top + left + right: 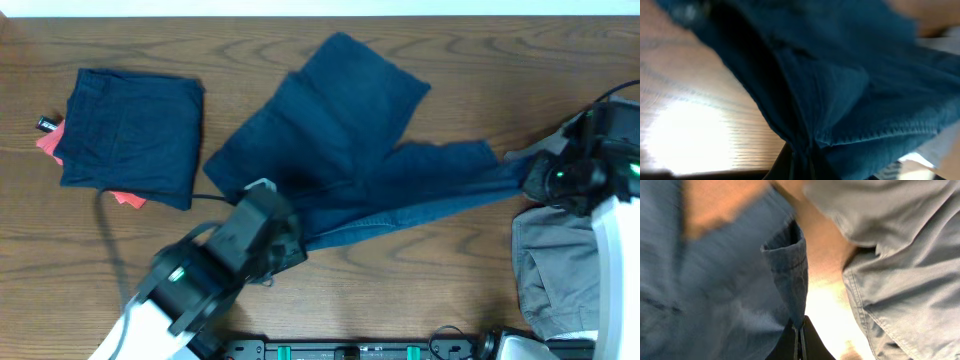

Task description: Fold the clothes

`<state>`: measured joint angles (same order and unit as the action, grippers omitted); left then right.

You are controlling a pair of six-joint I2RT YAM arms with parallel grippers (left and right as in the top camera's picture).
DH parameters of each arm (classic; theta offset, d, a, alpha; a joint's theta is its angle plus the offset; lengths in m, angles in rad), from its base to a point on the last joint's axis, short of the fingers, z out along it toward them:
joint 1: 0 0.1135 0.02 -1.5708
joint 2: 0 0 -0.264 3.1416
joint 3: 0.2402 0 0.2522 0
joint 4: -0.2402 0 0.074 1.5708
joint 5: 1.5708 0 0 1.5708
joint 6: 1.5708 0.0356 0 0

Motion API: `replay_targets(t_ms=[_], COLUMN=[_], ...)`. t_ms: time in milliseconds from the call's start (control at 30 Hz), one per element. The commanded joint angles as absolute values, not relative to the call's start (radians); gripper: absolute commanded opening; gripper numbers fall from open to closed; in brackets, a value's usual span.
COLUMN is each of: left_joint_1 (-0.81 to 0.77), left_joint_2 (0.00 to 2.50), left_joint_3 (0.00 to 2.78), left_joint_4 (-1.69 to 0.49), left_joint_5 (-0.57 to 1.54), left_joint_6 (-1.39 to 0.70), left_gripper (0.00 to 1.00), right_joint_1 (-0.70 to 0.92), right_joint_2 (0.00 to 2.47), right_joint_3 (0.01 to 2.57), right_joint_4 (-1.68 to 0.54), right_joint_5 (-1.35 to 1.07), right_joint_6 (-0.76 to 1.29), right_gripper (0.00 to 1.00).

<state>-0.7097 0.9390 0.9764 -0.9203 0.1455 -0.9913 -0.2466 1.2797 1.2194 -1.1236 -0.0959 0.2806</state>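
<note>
Large dark navy shorts [350,140] are held up and stretched between my grippers over the middle of the table. My left gripper [285,240] is shut on their lower left edge; the left wrist view shows the navy fabric [850,85] bunched between the fingers [800,160]. My right gripper [535,178] is shut on the shorts' right end; the right wrist view shows a thin fold of blue cloth [785,270] pinched in the jaws [799,335]. A folded navy garment [130,125] lies at the left on a coral-red one [128,198]. A light grey garment [550,270] lies at the right.
A black cable [105,225] loops out above the table from my left arm. The grey garment also shows in the right wrist view [900,255], close beside the right jaws. A black rail [350,350] runs along the front edge.
</note>
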Motion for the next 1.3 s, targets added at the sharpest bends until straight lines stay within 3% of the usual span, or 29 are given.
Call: replay_targets(t_ms=[0, 200, 467, 900, 1167, 1267], left_joint_1=[-0.706, -0.706, -0.679, -0.356, -0.281, -0.261], left_joint_2=[0.839, 0.8, 0.992, 1.287, 1.447, 1.5], left_joint_3=[0.991, 0.986, 0.949, 0.949, 0.949, 0.949], left_joint_4=[-0.949, -0.954, -0.956, -0.734, -0.66, -0.635], left_joint_5=[0.053, -0.133, -0.38, -0.405, -0.405, -0.405], left_joint_6=[-0.929, -0.96, -1.108, -1.18, -1.184, -1.193], left_gripper=[0.06, 0.06, 0.06, 0.06, 0.11, 0.16], right_joint_1=[-0.267, -0.226, -0.067, 0.094, 0.183, 0.223], right_joint_2=[1.205, 1.157, 1.299, 1.666, 1.876, 1.961], right_joint_3=[1.297, 1.35, 1.35, 1.35, 1.35, 1.35], right_joint_4=[-1.112, -0.976, -0.708, -0.194, 0.048, 0.137], right_joint_5=[-0.009, -0.11, -0.131, -0.132, -0.132, -0.132], right_joint_6=[0.253, 0.198, 0.142, 0.14, 0.141, 0.141], right_gripper=[0.01, 0.01, 0.01, 0.01, 0.01, 0.09])
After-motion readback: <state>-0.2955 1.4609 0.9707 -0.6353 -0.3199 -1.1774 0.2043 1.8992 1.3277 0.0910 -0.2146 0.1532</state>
